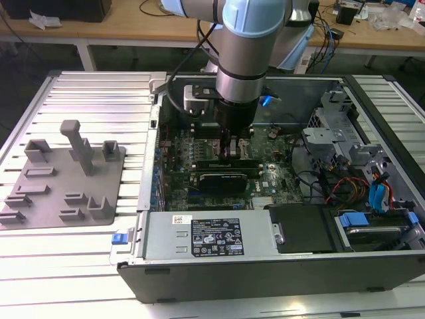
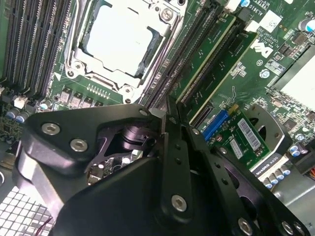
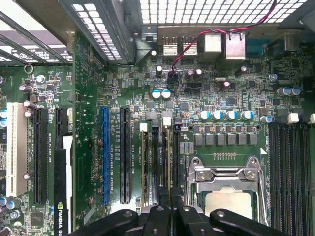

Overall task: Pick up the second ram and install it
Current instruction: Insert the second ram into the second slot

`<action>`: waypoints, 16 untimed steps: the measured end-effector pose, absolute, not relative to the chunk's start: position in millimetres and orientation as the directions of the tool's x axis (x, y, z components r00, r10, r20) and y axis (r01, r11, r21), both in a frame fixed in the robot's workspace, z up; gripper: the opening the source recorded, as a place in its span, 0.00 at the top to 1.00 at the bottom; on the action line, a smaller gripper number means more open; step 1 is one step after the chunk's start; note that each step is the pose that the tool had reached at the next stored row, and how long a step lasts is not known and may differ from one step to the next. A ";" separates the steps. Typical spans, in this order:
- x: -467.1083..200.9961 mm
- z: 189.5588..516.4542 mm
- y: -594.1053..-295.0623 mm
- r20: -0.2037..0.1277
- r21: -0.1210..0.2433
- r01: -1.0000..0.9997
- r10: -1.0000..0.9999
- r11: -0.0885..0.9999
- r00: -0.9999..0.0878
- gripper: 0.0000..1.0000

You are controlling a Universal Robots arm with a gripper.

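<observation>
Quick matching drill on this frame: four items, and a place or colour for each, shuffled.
Things:
1. gripper
2. grey fixture tray
3. processor chip
4. long card slot near the ram slots

Place or colour:
a. blue
b. on the slatted table, on the exterior view's left of the case
c. silver, sitting in its socket
d. down inside the case, over the ram slots

Pairs: 1-d, 2-b, 3-c, 4-a
</observation>
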State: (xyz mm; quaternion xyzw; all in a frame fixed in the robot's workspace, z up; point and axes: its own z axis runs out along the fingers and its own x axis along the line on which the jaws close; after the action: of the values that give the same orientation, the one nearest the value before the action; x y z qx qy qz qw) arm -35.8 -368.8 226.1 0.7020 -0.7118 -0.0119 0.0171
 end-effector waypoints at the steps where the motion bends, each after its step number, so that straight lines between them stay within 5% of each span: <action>1: -35.8 225.3 -368.9 0.008 0.041 -0.999 -1.000 0.014 -0.014 0.91; 16: -33.0 251.9 -368.9 0.008 0.041 -0.999 -1.000 0.014 -0.013 0.83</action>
State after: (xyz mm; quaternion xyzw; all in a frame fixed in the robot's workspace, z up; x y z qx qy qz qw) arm -33.0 -368.9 251.9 0.7021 -0.7118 -0.0118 0.0172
